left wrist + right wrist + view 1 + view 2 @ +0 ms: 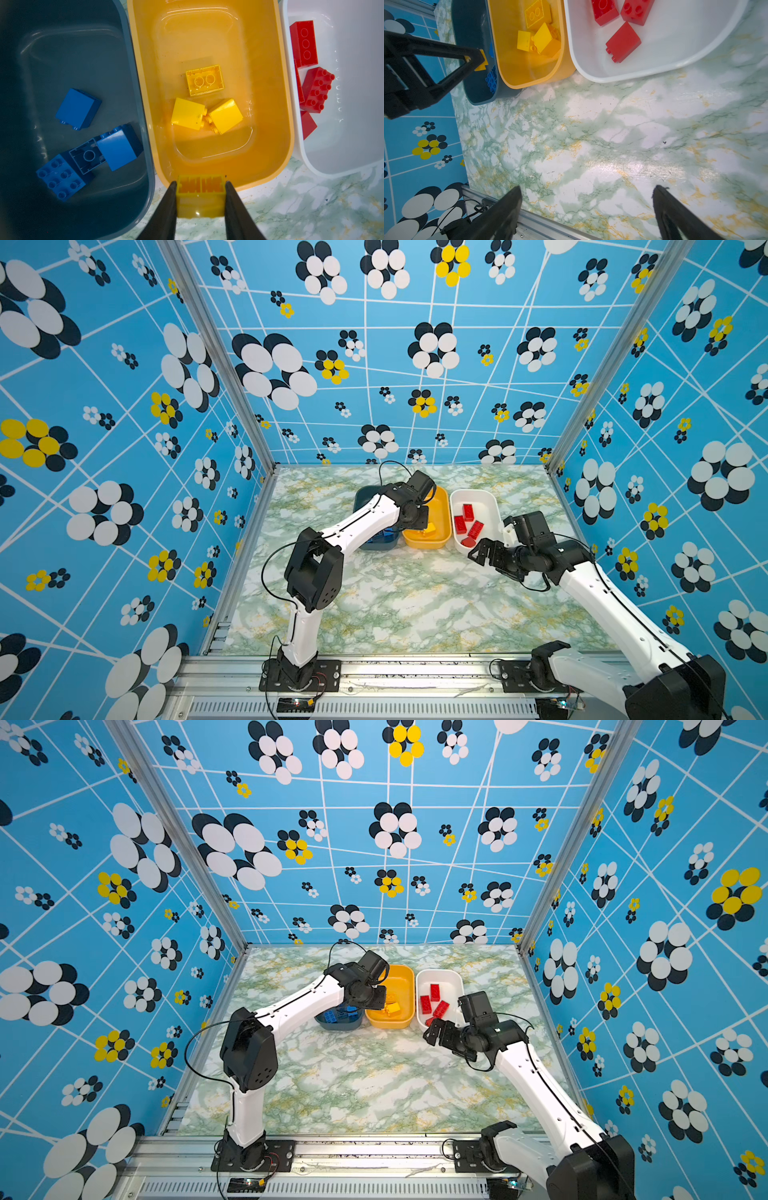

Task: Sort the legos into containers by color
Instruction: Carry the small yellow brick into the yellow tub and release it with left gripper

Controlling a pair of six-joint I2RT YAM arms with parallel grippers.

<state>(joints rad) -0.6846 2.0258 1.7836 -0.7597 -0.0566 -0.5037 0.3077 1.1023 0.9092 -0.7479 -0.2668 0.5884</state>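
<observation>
**Yellow brick held above matching tub**

The left gripper [201, 184] pinched a yellow brick [200, 189] by its sides, poised above the edge of the yellow-orange tub [289, 124]. Three yellow bricks [204, 80] lay on that tub's floor. To one side of it, the dark teal tub [135, 72] held blue bricks [78, 108]. To the other, the white tub [297, 135] held red bricks [318, 89]. All three tubs stood in a row on the marble-patterned table [591, 135]. The right gripper [587, 188] hung over the tabletop near the white tub's end, its jaws spread wide with nothing between them.
</observation>
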